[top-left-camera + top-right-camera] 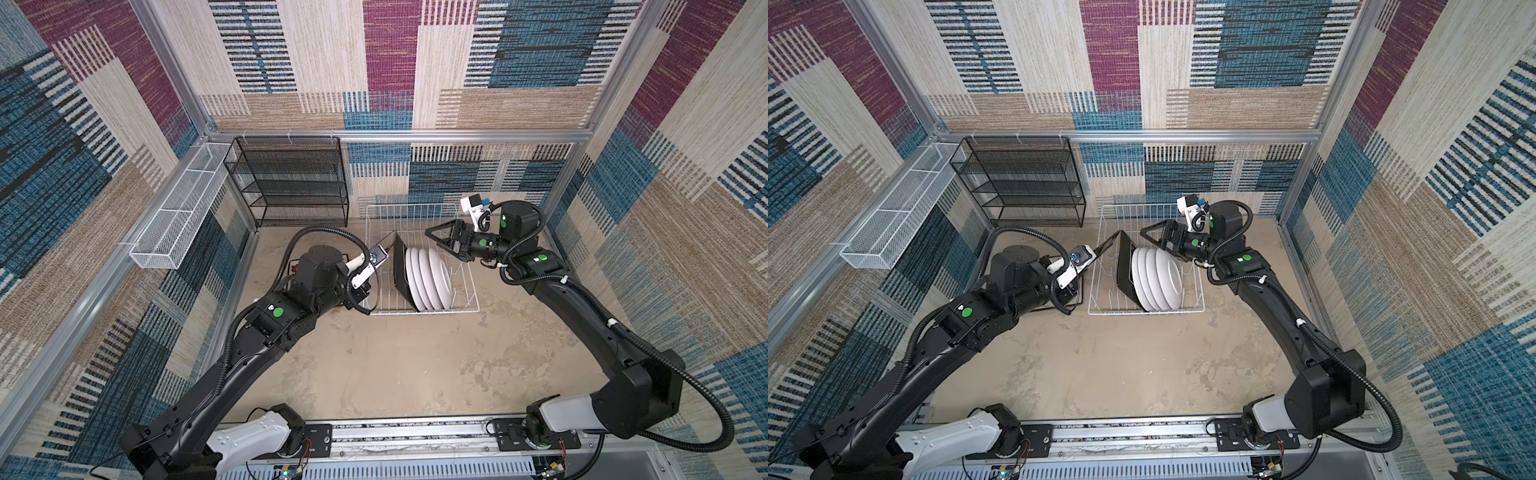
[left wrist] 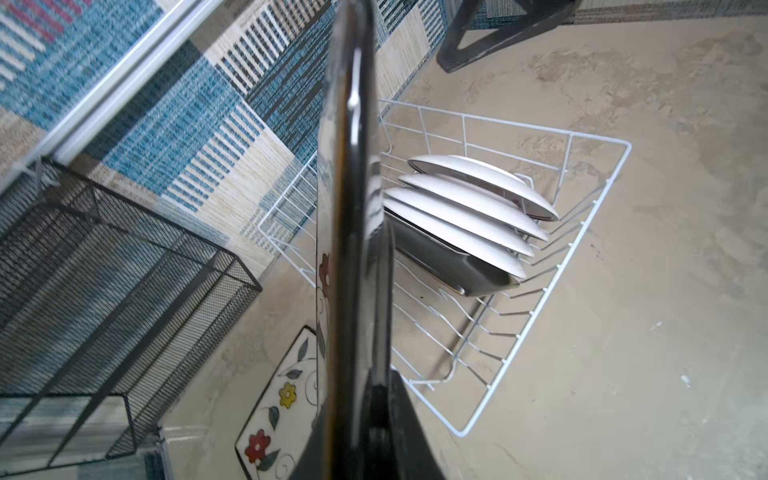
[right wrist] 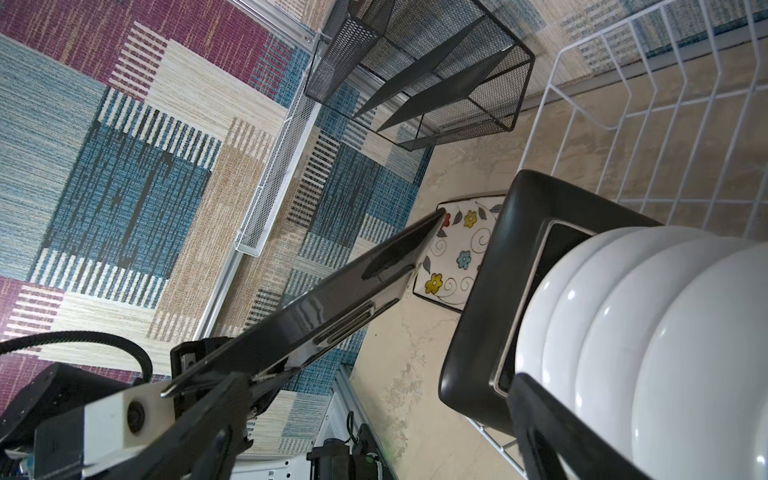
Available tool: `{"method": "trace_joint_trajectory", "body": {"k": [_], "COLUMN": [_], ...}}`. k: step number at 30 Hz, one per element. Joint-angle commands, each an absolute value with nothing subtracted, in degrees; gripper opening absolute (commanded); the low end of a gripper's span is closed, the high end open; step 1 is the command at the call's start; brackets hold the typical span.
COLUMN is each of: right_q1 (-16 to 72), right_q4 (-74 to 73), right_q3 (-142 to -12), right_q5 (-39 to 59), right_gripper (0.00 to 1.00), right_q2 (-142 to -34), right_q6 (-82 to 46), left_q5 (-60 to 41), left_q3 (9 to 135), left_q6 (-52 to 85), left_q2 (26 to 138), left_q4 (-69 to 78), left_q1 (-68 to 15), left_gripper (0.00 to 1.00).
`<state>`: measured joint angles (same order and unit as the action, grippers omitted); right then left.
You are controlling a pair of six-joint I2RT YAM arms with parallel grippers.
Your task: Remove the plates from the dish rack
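a: woven patchwork panels close in a mottled beige table [image 1: 395,365]. what has the left gripper [image 2: 362,401] got?

b: it is clamped on a square plate [image 2: 349,199], black back, held on edge and tilted over the flared side of the dish rack [image 1: 457,310] nearest that gripper. i cannot tell whether it touches the wire.

a: and around that gripper?

b: just below and beside it a second square plate [image 2: 279,405] lies flat on the table, flowers up, outside the rack. beyond the gripper stands a black mesh shelf unit [image 1: 291,183], and further out a long white mesh basket [image 1: 174,220] hangs on the side wall.

a: the right gripper [image 1: 435,238]?

b: jaws spread wide, holding nothing, hovering over the rack. right beneath it a third square plate [image 1: 400,270] stands in the tines, with four round white plates [image 1: 430,278] leaning in a row against it.

a: anything in the way?

b: the gripped plate sits between the two grippers, near the standing square one.
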<state>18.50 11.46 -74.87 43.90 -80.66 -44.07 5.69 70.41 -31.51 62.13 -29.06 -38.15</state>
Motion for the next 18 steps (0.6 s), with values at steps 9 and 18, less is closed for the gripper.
{"method": "trace_joint_trajectory", "body": {"k": [9, 18], "right_q1": [19.7, 22.8], "right_q4": [8.6, 7.6], "right_q3": [-74.8, -72.9], "right_q5": [41.8, 39.0], "right_gripper": [0.98, 0.89], "right_q2": [-81.6, -82.1], "right_q6": [-50.7, -53.6], "left_q5": [14.3, 13.5], "left_q3": [61.4, 57.1], "left_q6": [-55.7, -64.9], "left_q2": [60.3, 61.8], "left_q4": [-1.7, 6.2], "left_q1": [-44.1, -46.8], "left_gripper": [0.0, 0.0]}}
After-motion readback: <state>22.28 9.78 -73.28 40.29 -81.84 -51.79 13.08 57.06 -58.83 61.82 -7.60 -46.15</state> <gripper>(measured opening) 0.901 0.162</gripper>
